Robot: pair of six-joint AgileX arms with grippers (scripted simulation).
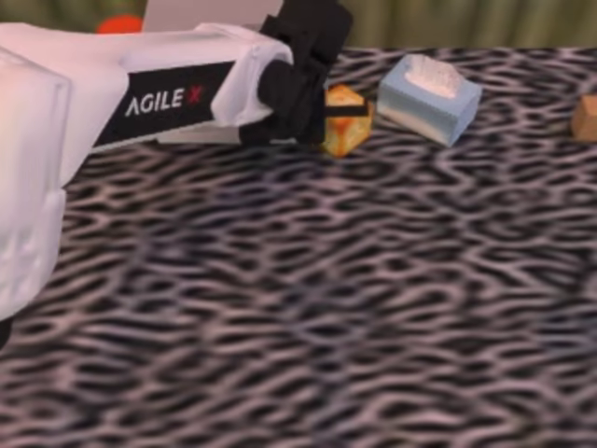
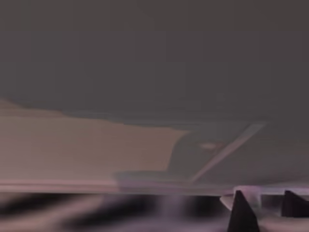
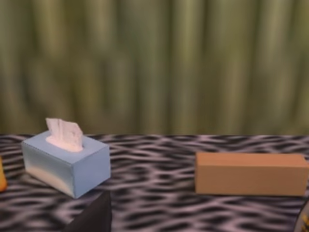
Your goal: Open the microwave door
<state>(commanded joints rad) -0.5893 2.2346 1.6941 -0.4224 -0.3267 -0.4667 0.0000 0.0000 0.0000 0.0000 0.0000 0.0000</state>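
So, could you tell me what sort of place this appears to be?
Probably a simulated tabletop test scene: a zebra-patterned table holding a microwave and tissue box, against a plain green curtain.

A rendered simulation scene: zebra-patterned table (image 1: 326, 308), green curtain backdrop (image 3: 154, 63), scattered props like a tissue box (image 1: 429, 98)

Pale blue tissue box (image 1: 430, 97) beside an orange block (image 1: 345, 119) — brown box (image 3: 251, 174) apart

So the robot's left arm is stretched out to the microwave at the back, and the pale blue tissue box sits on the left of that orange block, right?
Not quite. The top view shows the tissue box on the right of the orange block, not the left. The rest holds: the left arm's tool reaches the microwave at the back.
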